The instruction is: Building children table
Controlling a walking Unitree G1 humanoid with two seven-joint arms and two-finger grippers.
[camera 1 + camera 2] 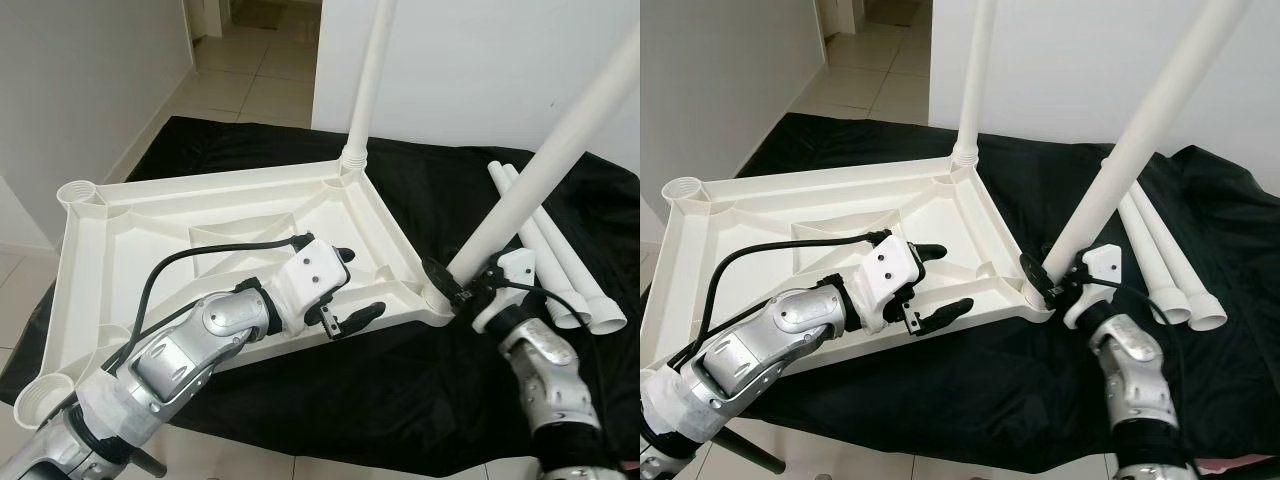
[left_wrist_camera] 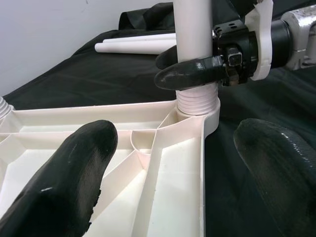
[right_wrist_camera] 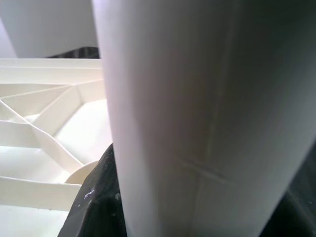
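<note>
Bright, even daylight; wrist close-ups blurred.

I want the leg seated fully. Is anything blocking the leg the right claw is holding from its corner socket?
Nothing visible does. The right claw grips the leg just above the corner socket, and the leg's ribbed end already sits in it. The left claw hovers open over the tabletop's edge, apart from that corner.
</note>
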